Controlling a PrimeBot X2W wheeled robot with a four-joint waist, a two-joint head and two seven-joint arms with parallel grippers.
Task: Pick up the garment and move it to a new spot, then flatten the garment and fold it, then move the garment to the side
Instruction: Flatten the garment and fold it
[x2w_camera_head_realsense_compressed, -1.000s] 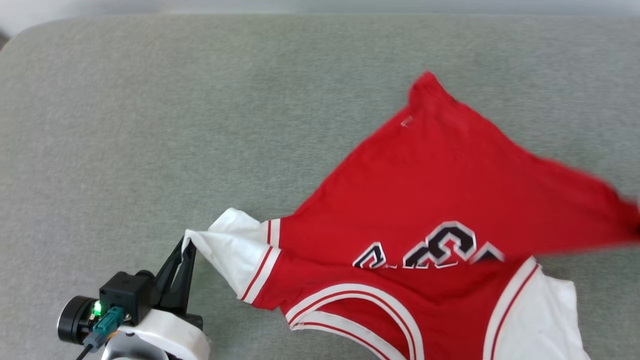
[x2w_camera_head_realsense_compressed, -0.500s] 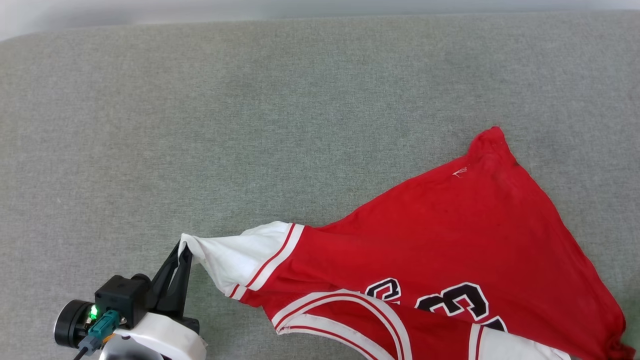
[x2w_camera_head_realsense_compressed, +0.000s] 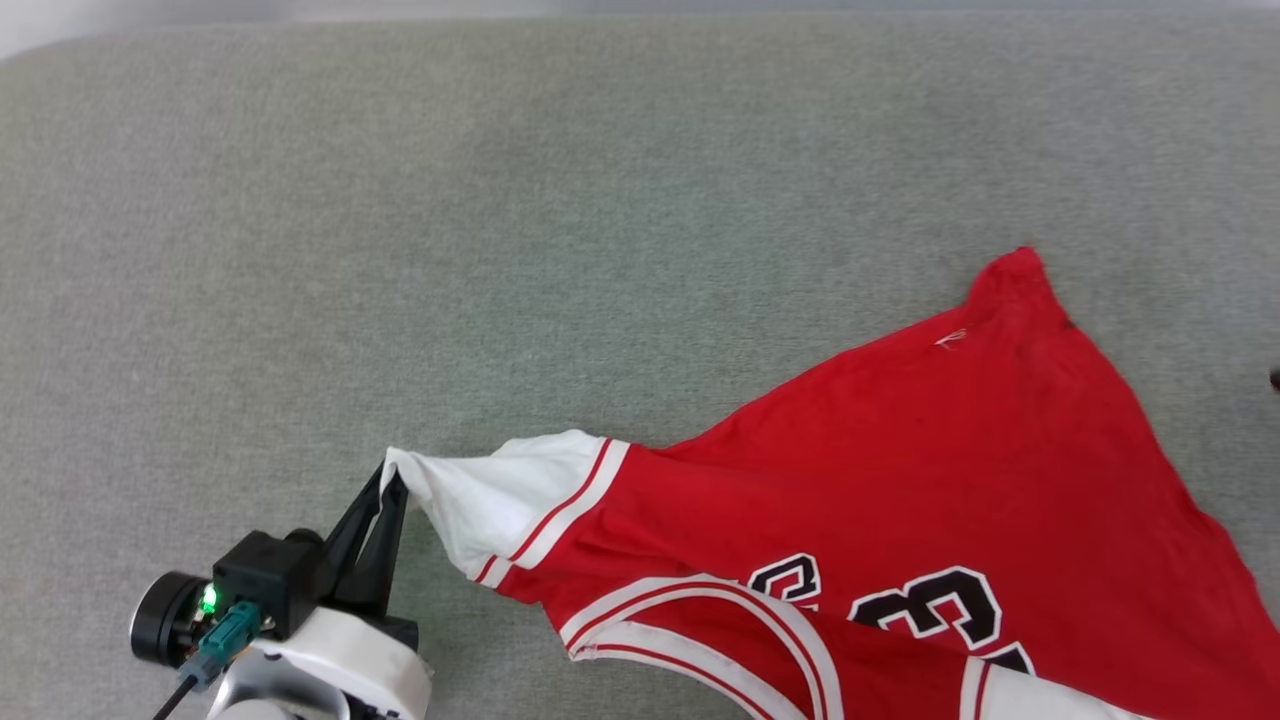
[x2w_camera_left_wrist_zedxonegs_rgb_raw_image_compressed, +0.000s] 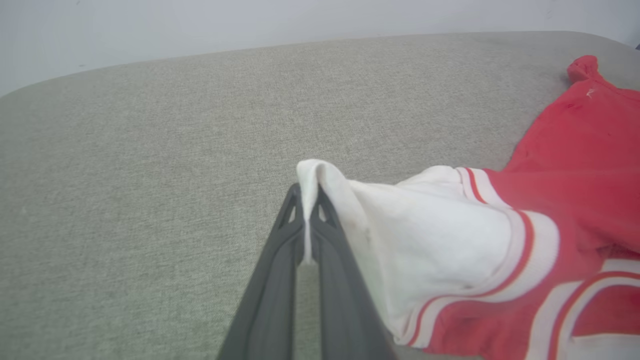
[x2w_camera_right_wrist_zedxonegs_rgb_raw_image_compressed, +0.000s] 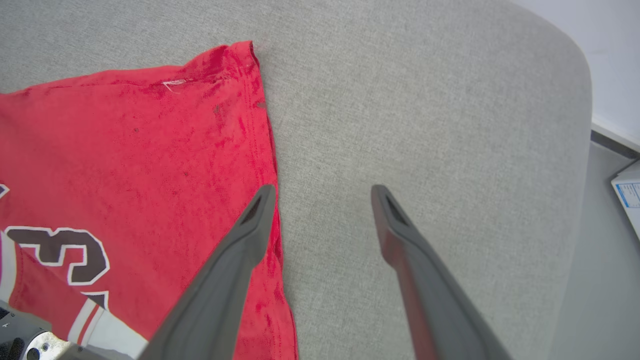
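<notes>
1. While the left claw (x2w_camera_head_realsense_compressed: 392, 482) is pinched tight on the white sleeve tip (x2w_camera_left_wrist_zedxonegs_rgb_raw_image_compressed: 320, 175), keep that corner taut — the garment (x2w_camera_head_realsense_compressed: 900, 450) lies spread across the right half of the bench (x2w_camera_head_realsense_compressed: 500, 200).
2. Right claw (x2w_camera_right_wrist_zedxonegs_rgb_raw_image_compressed: 322, 192) gapes wide, empty, over the garment's edge — I'd grab that side, then pull flat.
3. Count: one garment, two claws.

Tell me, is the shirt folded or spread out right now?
Spread out, not folded: the shirt lies open across the grey cushion, number showing, one white sleeve pinched in the left tool.
</notes>
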